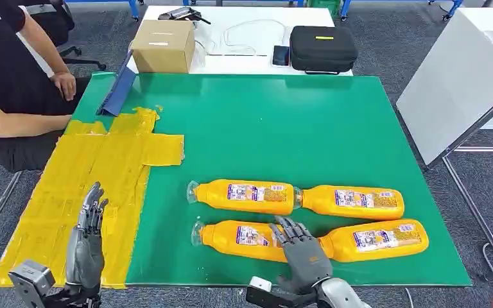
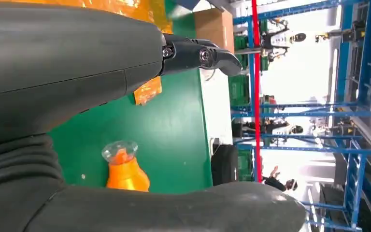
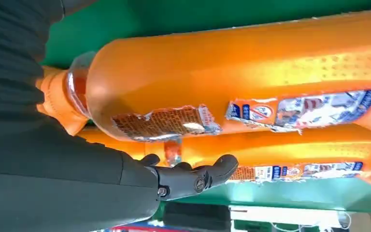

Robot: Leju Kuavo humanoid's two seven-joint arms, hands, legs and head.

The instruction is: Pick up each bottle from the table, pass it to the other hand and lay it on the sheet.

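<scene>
Bottles, four of them, orange plastic with clear caps and printed labels, are lying on their sides in two rows on the green mat (image 1: 282,122): far-left bottle (image 1: 244,196), far-right bottle (image 1: 353,201), near-left bottle (image 1: 234,237), near-right bottle (image 1: 379,239). All are sitting well right of the yellow sheet (image 1: 96,186), which is looking crinkly, glossy and taped down in overlapping strips at the mat's left side. Right hand (image 1: 303,253) is reaching over the junction of the two near bottles, fingers spread and gripping nothing; contact cannot be told from the head view. Right wrist view is showing the orange bodies up close, with a dimpled texture and a torn, peeling label (image 3: 164,123), plus dark fingertips (image 3: 212,174) hanging free beside them. Left hand (image 1: 86,247) is hovering over the sheet's near part, fingers straight and apart, holding nothing. Left wrist view is catching a clear ribbed cap and orange neck (image 2: 123,166) on the mat. Beyond the mat a cardboard box (image 1: 162,46) and a black case (image 1: 323,48) are sitting on a white table (image 1: 244,61). A person in black (image 1: 13,83) is sitting at the far left.
</scene>
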